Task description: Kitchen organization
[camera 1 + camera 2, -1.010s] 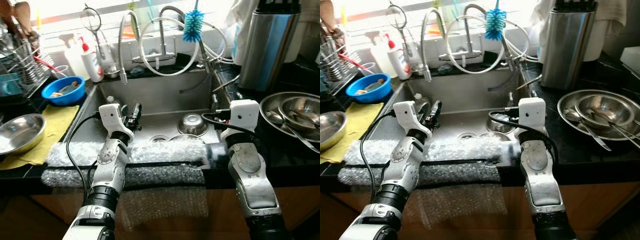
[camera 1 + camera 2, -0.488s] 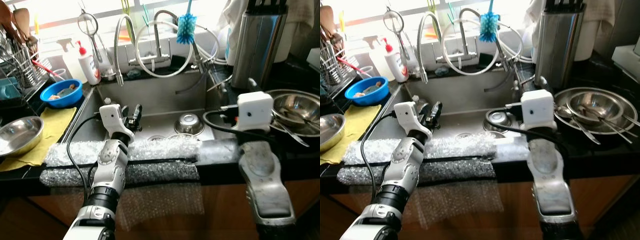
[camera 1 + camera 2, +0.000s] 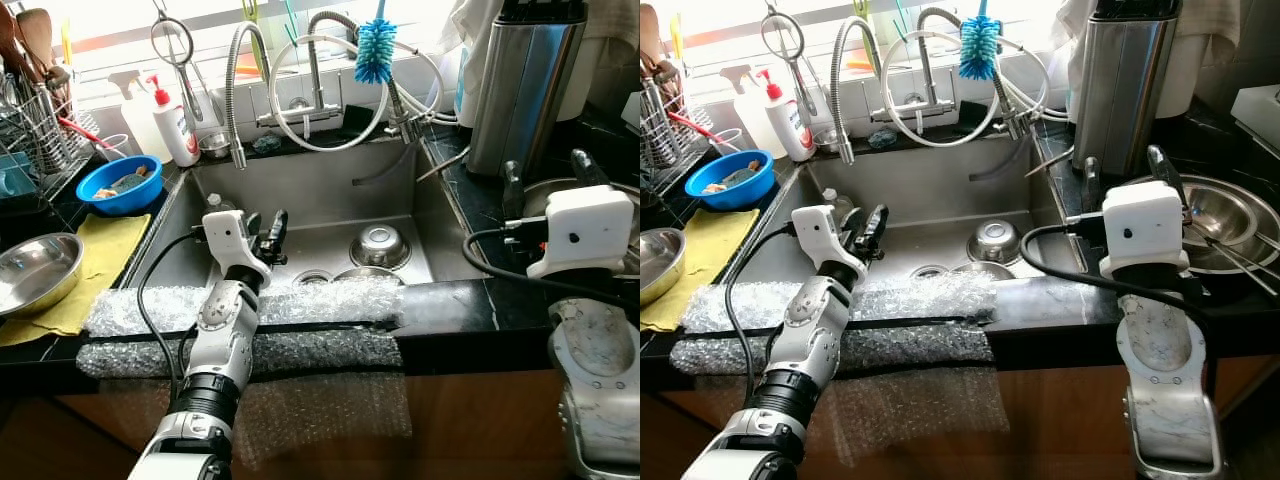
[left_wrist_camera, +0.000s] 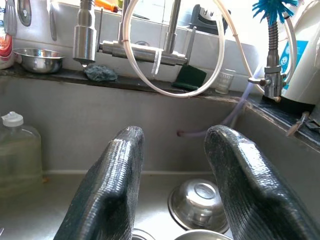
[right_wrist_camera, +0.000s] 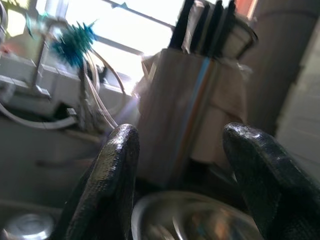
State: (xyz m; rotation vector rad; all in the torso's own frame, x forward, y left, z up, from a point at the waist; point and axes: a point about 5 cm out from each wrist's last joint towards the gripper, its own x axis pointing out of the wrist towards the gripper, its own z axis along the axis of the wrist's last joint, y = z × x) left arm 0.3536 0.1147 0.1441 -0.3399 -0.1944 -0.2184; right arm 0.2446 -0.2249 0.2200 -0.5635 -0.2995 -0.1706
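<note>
Our right gripper (image 3: 1125,165), jaws wide and empty, hovers at the stacked steel bowls (image 3: 1230,215) on the black worktop (image 3: 1070,180); left gripper (image 3: 272,228) likewise wide. Bowls look light, stiff, slippery: pinch a rim.

Shiny steel sink (image 3: 300,190), shiny bubble wrap (image 3: 300,300)

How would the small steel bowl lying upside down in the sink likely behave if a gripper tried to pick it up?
The small steel bowl looks thin and polished, so it is probably light and slippery. Lying rim-down on the sink floor, it would likely slide or skid when pushed. It seems rigid, not fragile.
</note>
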